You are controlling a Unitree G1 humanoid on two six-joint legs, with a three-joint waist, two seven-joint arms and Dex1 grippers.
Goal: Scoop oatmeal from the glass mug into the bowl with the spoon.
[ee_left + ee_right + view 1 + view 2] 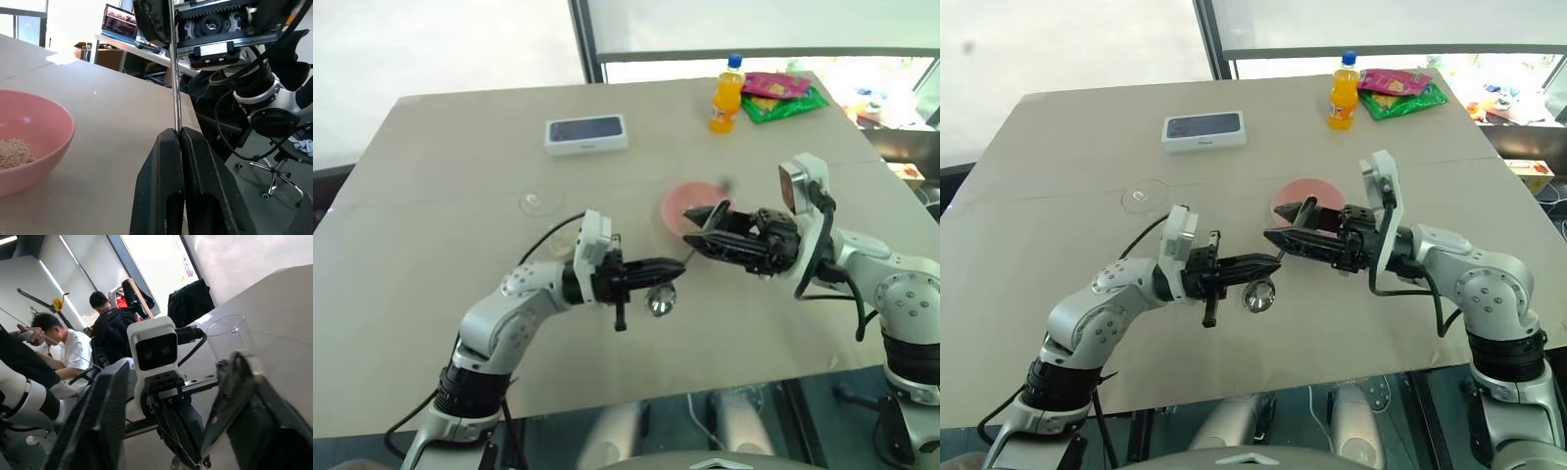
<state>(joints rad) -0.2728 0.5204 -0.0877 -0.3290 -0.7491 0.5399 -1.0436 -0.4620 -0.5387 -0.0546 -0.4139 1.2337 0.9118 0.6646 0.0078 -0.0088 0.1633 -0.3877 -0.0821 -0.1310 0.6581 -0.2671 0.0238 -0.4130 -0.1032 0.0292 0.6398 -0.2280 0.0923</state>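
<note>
Passing the spoon between hands, by the look of it: left gripper is clamped on the handle, spoon head hanging below. Right gripper, fingers apart, faces it above the pink bowl, which holds oatmeal. Glass mug stands apart. Next: right fingers must close on the handle.

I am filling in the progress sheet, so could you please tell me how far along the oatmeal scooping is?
Done: some oatmeal already lies in the pink bowl. In hand: the left claw is shut on the spoon, held above the table between the two arms, with the right claw open and facing it, fingers either side of the handle's end. Left: whether more remains is unclear; the glass mug stands apart, looking nearly empty.
</note>
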